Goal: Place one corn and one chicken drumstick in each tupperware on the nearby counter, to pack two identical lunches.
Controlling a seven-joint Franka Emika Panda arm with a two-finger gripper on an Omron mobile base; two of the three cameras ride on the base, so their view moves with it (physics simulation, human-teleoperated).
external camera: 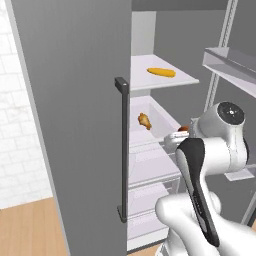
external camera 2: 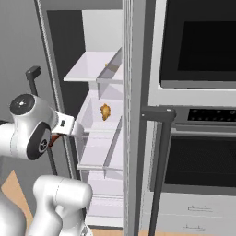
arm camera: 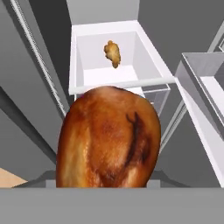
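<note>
A browned chicken drumstick (arm camera: 108,138) looms large and close in the hand view, and my gripper (external camera: 179,135) is shut on it in front of the open fridge. The same drumstick peeks out by the hand (external camera 2: 53,139). Another chicken drumstick (external camera: 144,120) (external camera 2: 105,111) (arm camera: 113,53) lies in a white fridge drawer (arm camera: 114,81) just ahead of the hand. One yellow corn (external camera: 161,72) rests on the shelf above the drawer. My fingertips are hidden behind the held drumstick. The tupperware and the counter are out of view.
The grey fridge door (external camera: 75,125) with its dark vertical handle (external camera: 122,150) stands open on my left. Door shelves (external camera: 230,62) jut in on the right. A built-in oven (external camera 2: 198,46) with drawers below sits right of the fridge. Further white drawers lie lower in the fridge.
</note>
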